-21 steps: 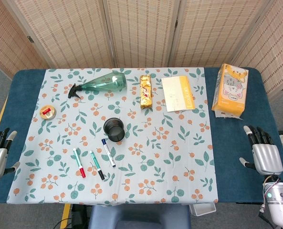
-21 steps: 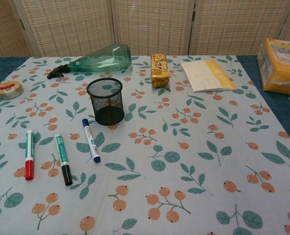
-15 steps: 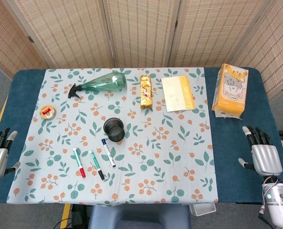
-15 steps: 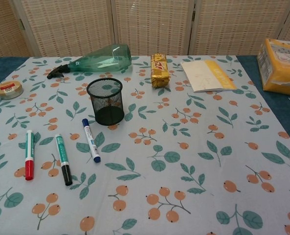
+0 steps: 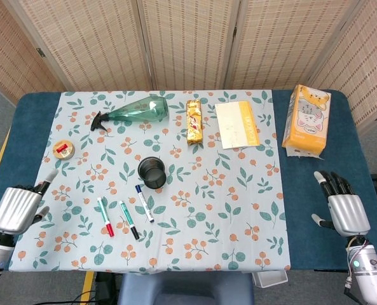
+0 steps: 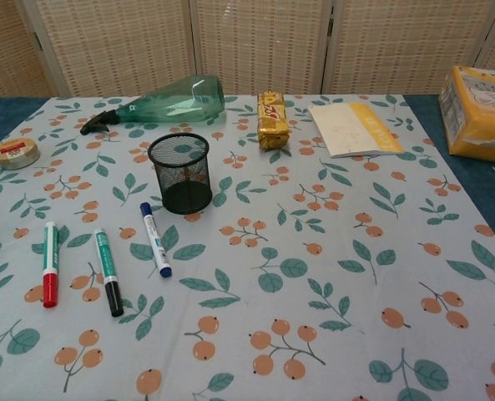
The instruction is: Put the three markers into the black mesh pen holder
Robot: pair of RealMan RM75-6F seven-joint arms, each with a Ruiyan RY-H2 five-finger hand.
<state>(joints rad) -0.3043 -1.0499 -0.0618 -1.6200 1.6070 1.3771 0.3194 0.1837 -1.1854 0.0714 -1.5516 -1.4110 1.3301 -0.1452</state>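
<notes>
The left hand [image 5: 16, 208] has just moved. A moment ago it sat off the left edge of the table [image 5: 29, 127], and now it has come in over the flowery cloth [image 5: 226, 210], closer to the pens. One finger sticks out toward the far side, and the hand holds nothing; I cannot tell how the other fingers lie. The right hand [image 5: 344, 211] has only slid a tiny bit toward the table, and it waits over the blue part on the right, with its fingers straight and apart and nothing in it. None of the pens have moved. The red marker [image 6: 50, 264], the black marker [image 6: 107, 261] and the blue marker [image 6: 155, 240] all lie flat on the cloth in a row, near the front edge. The black mesh pen holder [image 6: 180, 173] stands upright just behind the blue marker, and it looks empty. So no marker is in the holder yet. I think the left hand is starting to reach for the tape roll. It must get its fingers around a roll lying flat.
</notes>
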